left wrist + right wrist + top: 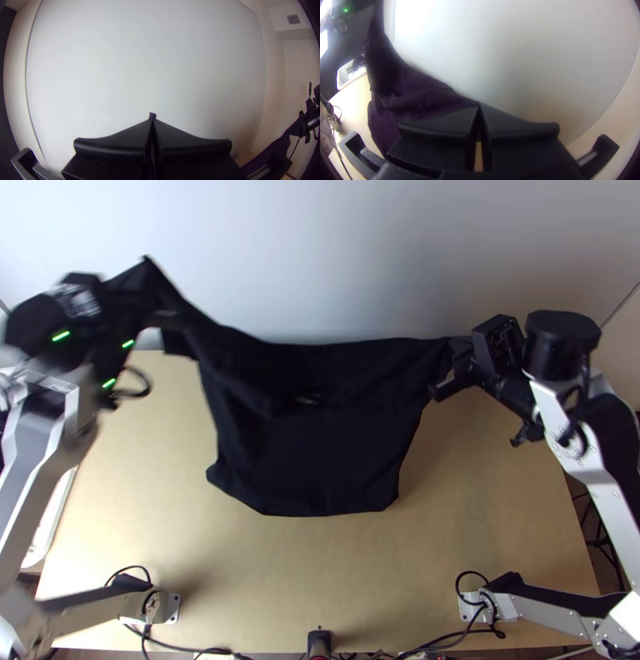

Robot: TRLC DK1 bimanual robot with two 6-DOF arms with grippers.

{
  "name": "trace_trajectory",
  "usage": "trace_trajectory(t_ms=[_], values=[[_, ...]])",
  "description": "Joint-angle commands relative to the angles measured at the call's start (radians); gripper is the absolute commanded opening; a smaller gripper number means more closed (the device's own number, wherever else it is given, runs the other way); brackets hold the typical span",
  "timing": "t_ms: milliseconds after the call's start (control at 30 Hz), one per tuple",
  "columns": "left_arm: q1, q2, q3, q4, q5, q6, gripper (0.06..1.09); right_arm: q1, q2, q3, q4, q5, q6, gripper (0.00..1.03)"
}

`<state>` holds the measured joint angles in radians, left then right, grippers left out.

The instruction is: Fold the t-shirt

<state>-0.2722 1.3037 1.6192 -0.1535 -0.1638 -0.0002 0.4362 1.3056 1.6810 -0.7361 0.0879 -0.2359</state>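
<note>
Above the light wooden table (pixel 480 500), the flat-fingered black left gripper (pixel 152 117) and matching right gripper (pixel 479 105) each clamp the black cloth t-shirt (pixel 320 452), which could land bunched if lowered unevenly.

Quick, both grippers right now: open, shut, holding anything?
Left gripper: closed, pinching one part of the black t-shirt, raised high.
Right gripper: closed, pinching the shirt's other upper end.

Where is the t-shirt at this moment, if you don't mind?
In the top view, the t-shirt hangs between the left gripper and the right gripper, its lower part over the middle of the table.
</note>
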Motion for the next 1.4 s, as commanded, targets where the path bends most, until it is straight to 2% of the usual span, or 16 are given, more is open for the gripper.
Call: trace_trajectory(t_ms=[0, 433, 667, 967, 1000, 1133, 1200, 1267, 1367], values=[[0.013, 0.295, 0.048, 0.22, 0.001, -0.007, 0.09, -0.148, 0.066, -0.136, 0.162, -0.031, 0.003, 0.03], [-0.018, 0.726, 0.36, 0.37, -0.011, -0.015, 0.09, -0.229, 0.21, -0.218, 0.336, -0.03, -0.005, 0.03], [-0.035, 0.858, 0.39, 0.408, -0.013, -0.015, 0.09, -0.229, 0.267, -0.237, 0.342, -0.03, -0.005, 0.03], [-0.068, 1.0, 0.455, 0.405, -0.074, -0.014, 0.09, -0.229, 0.319, -0.305, 0.382, -0.03, 0.001, 0.03], [-0.068, 0.996, 0.455, 0.393, -0.075, -0.014, 0.13, -0.229, 0.319, -0.311, 0.382, -0.03, 0.001, 0.03], [-0.068, 0.944, 0.453, 0.249, -0.1, -0.011, 0.67, -0.235, 0.322, -0.328, 0.382, -0.03, 0.003, 0.03], [-0.07, 0.91, 0.455, 0.154, -0.1, -0.011, 0.88, -0.24, 0.327, -0.339, 0.382, -0.03, 0.009, 0.03], [-0.076, 0.867, 0.453, 0.042, -0.1, -0.015, 1.01, -0.241, 0.33, -0.357, 0.389, -0.03, 0.018, 0.03], [-0.088, 0.781, 0.429, -0.13, -0.097, -0.057, 1.04, -0.238, 0.328, -0.394, 0.423, -0.03, 0.035, 0.03]])
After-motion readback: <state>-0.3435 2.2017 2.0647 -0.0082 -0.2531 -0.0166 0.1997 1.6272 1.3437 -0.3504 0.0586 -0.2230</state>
